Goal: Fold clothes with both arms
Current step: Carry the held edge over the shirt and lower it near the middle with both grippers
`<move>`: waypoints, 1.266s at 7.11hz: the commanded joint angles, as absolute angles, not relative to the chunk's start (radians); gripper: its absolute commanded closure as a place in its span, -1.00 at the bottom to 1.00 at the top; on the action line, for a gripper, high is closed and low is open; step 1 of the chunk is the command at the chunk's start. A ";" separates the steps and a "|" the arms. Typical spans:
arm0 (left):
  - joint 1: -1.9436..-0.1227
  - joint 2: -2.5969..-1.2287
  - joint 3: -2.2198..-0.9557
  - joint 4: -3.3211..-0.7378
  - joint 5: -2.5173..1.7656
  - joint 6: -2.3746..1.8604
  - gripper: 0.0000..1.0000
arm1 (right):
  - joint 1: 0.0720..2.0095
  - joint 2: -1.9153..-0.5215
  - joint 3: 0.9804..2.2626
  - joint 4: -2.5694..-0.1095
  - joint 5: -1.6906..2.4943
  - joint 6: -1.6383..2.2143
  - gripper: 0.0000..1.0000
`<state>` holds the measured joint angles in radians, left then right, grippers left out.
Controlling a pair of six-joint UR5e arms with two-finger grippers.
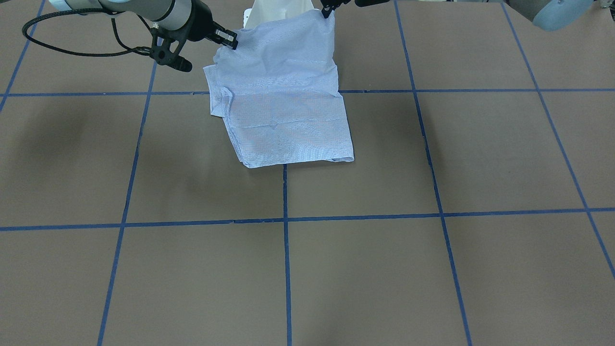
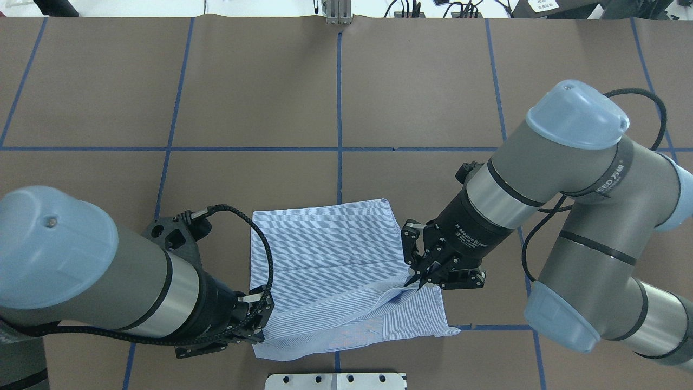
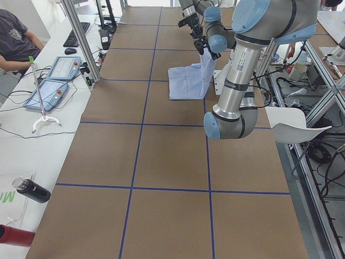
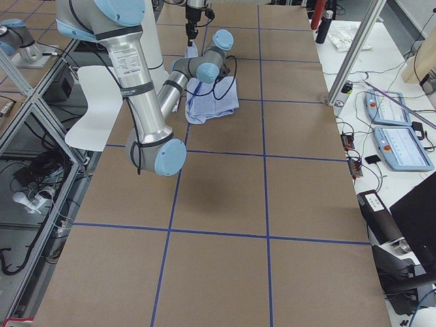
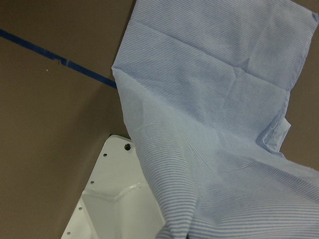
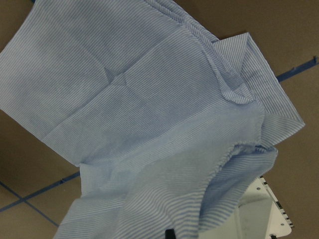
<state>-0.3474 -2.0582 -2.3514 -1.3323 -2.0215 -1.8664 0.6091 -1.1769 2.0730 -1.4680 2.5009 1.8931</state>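
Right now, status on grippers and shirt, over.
Left gripper shut on shirt, near corner. Right gripper shut on the other end of its near edge. Near half lifted, far half flat. White base plate below.

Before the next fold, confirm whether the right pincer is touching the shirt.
Touching. Overhead view shows the right pincer closed on the shirt, its edge bunching there.

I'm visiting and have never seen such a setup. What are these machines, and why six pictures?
The robot's left arm and right arm work at a brown table marked with blue tape. Four pictures come from fixed cameras: above the robot's shoulders, facing it, and at each table end. Two come from cameras on the wrists, so they show mostly cloth. That cloth is a light blue striped shirt, partly folded. The left gripper and the right gripper each pinch it on the side near the robot, holding that part up while the far part lies flat.
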 commanded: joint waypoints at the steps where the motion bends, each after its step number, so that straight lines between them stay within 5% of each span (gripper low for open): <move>1: -0.383 -2.059 -2.301 -1.357 -2.016 -1.847 1.00 | 0.615 -1.172 2.022 -1.468 2.442 1.868 1.00; 9: -0.534 -2.062 -2.039 -1.578 -2.016 -1.738 1.00 | 0.623 -1.045 1.789 -1.463 2.310 1.755 1.00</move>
<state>-0.5258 -2.0623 -2.0535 -1.5718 -2.0150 -1.7420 0.6227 -1.0491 1.8323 -1.4638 2.3303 1.7932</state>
